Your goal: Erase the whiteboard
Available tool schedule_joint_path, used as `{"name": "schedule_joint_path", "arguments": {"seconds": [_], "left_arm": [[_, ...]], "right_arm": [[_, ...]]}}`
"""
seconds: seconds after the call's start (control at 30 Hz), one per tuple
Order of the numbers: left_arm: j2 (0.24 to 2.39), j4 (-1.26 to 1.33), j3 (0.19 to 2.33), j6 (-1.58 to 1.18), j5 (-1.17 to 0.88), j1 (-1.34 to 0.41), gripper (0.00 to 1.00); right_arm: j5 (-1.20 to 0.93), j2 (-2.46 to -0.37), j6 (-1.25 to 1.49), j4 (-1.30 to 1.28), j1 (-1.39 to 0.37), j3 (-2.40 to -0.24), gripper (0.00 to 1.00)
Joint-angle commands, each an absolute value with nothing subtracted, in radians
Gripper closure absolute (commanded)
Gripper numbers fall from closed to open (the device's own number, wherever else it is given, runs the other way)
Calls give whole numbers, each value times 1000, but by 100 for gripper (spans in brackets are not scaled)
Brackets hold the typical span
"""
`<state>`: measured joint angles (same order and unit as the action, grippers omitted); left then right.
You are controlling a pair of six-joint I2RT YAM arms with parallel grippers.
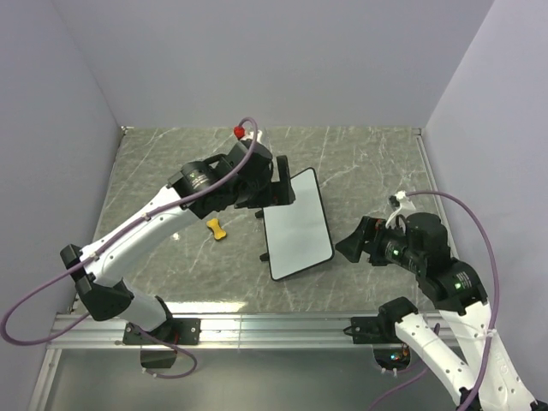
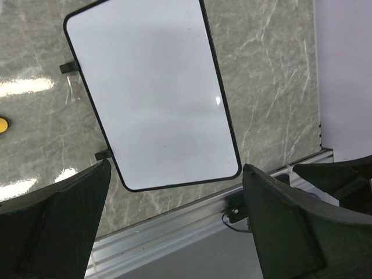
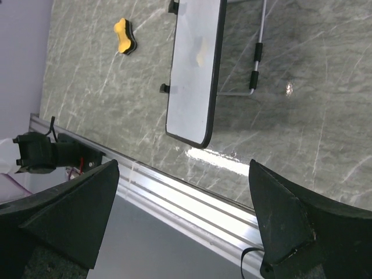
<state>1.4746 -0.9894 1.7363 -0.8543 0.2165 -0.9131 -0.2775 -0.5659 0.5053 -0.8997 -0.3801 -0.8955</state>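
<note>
Black-rimmed rectangular whiteboard [image 1: 298, 224]: long axis runs far-to-near, face looks blank.
Small yellow eraser [image 1: 217, 229] lies left of it, nearer left gripper [image 1: 278, 190]; right gripper [image 1: 349, 247] off its right edge. Both spread wide, empty.

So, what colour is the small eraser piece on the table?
The eraser piece is yellow with a dark edge; the right wrist view shows it best.

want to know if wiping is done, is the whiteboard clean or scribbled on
Clean. The whiteboard shows a plain white face in all three views, with only faint reflections and no pen marks.
</note>
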Motion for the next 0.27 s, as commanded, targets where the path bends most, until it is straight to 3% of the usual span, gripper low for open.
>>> {"name": "schedule_joint_path", "arguments": {"seconds": [0.0,0.23], "left_arm": [[1496,-1038,1776,-879,258,-953,0],[1468,-974,1767,-864,367,-1009,0]], "right_arm": [[-268,-534,528,-925,-385,-917,1],[-245,-450,549,-985,-387,-893,2]]}}
